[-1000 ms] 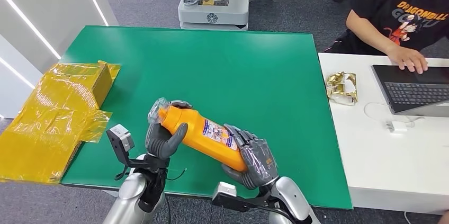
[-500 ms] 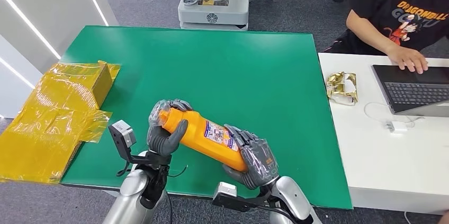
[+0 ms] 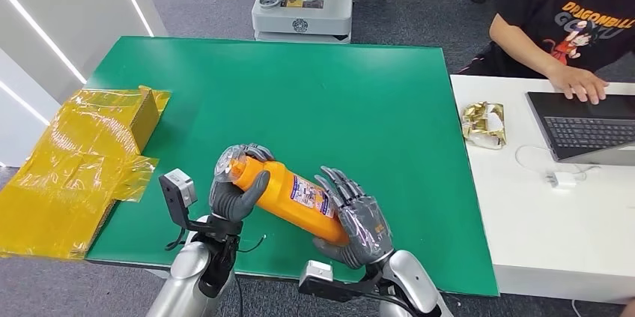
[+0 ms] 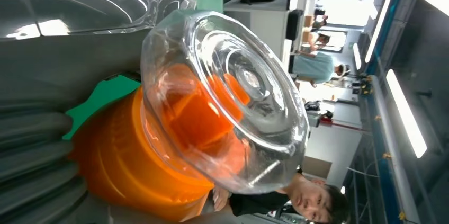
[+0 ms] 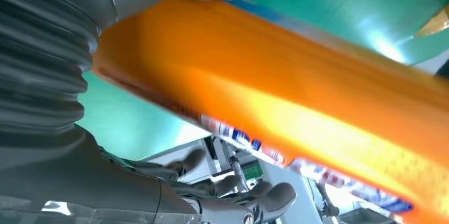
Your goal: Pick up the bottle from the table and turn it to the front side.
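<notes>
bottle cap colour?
Clear, see-through plastic over an orange top; the cap shows best in the left wrist view, on the orange bottle.

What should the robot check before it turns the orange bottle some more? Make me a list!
1. Left hand grips the cap end of the orange bottle: ok.
2. Right hand supports the bottle's base end: cannot tell, since its fingers are spread rather than wrapped around it.
3. Bottle is lifted off the green table: ok, it is held tilted above the surface.
4. Label faces up toward the head camera: ok, partly visible.
5. Clear cap is on the bottle: ok.
6. The yellow plastic wrap lies well apart from the bottle: ok.
</notes>
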Motion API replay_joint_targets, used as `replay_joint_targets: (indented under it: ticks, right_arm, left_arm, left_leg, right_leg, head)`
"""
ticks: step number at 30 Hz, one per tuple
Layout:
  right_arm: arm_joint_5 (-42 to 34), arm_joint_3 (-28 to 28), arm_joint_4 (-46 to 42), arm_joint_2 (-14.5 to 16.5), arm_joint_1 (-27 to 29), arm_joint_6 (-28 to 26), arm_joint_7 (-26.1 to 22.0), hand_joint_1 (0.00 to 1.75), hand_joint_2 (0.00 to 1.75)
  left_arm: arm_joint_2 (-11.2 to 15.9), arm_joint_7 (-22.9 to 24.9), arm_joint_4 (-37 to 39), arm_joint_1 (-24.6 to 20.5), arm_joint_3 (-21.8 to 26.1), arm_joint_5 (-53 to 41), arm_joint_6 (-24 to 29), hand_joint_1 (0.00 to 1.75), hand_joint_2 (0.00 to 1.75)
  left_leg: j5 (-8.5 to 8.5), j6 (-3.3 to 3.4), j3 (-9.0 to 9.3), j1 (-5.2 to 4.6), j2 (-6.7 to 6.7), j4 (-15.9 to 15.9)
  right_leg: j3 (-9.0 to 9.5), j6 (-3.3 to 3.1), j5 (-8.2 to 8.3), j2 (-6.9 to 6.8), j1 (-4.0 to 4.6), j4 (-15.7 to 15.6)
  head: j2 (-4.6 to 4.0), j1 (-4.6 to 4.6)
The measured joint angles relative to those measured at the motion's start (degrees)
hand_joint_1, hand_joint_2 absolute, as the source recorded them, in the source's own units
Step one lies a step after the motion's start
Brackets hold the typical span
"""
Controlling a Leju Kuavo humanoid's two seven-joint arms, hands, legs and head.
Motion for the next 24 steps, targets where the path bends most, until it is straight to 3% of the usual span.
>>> replay_joint_targets:
  ticks: [7, 16, 24]
  right_arm:
    - [-3.51, 0.0, -2.82, 0.74, 1.46, -2.97, -0.52, 0.0, 1.75]
    - [-11.15, -0.02, -10.6, 1.7, 5.39, -11.07, -3.63, 0.0, 1.75]
    - [-23.69, -0.56, -18.8, 3.05, 9.17, -18.28, -7.69, 0.0, 1.75]
  left_arm:
    - [0.0, -0.01, -0.22, 0.71, 0.04, -0.73, 1.2, 1.75, 1.75]
    - [0.1, -1.32, -2.35, 1.4, 1.31, -2.77, 4.01, 1.75, 1.75]
    - [1.33, -3.24, -5.38, 1.41, 4.11, -9.21, 9.87, 1.75, 1.75]
  left_leg:
    - [0.0, 0.0, 0.0, 0.0, 0.0, 0.0]
    - [0.0, 0.0, 0.0, 0.0, 0.0, -0.01]
    - [0.0, 0.0, 0.01, 0.01, 0.01, -0.02]
  right_leg:
    - [0.0, 0.0, 0.0, 0.0, 0.0, 0.0]
    - [-0.01, 0.0, -0.01, 0.0, 0.0, 0.0]
    - [-0.01, 0.0, -0.01, 0.01, 0.0, 0.0]
  head:
    - [0.0, 0.01]
    - [0.0, 0.0]
    - [0.0, 0.0]
